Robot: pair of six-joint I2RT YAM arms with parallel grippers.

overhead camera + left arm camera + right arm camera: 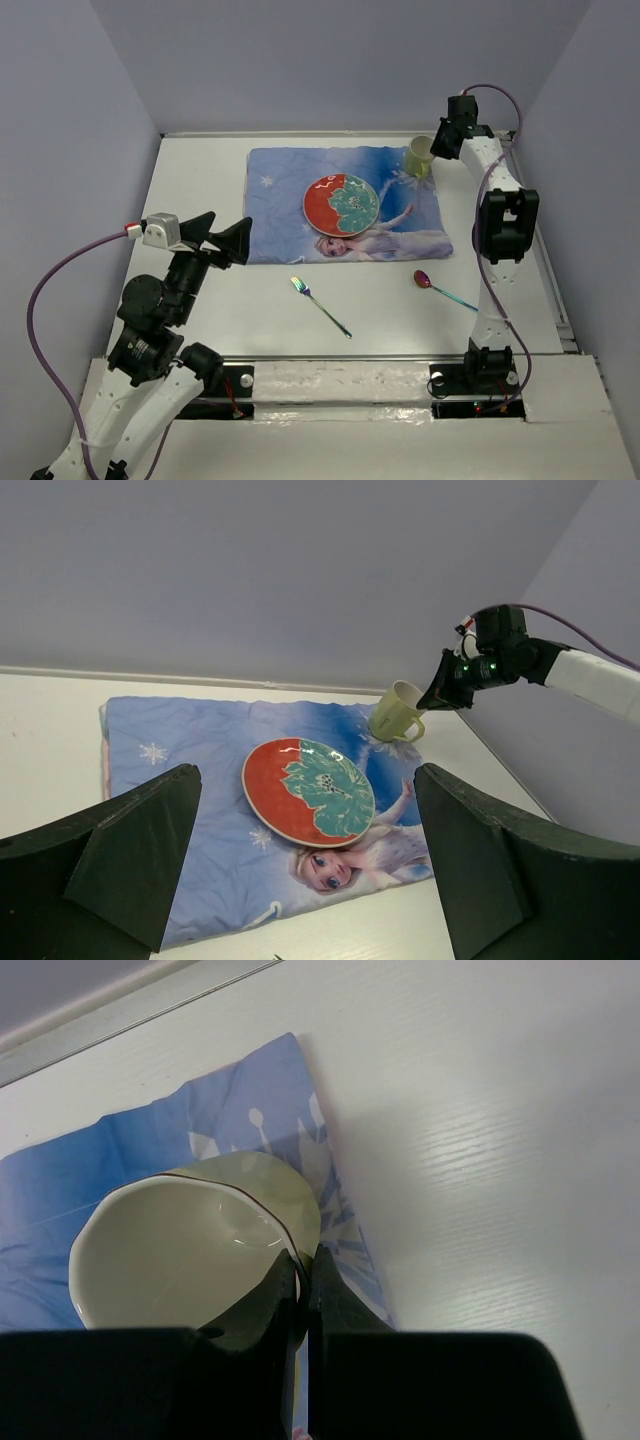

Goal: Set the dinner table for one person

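Left gripper (222, 238) hangs spread, empty, by the left edge; right gripper (440, 146) pinches the mug (419, 156) rim above the placemat (280, 200) near the dinner table (200, 190)'s far right corner; mug-placing step, likely; next: set down, release.

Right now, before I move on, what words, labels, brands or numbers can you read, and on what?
No text is readable in any view.
On the blue cartoon placemat: a figure and snowflakes only; a white curl at its near edge is too blurred to read.
On the red and green plate, pale mug, fork, spoon and dinner table: no lettering shows.
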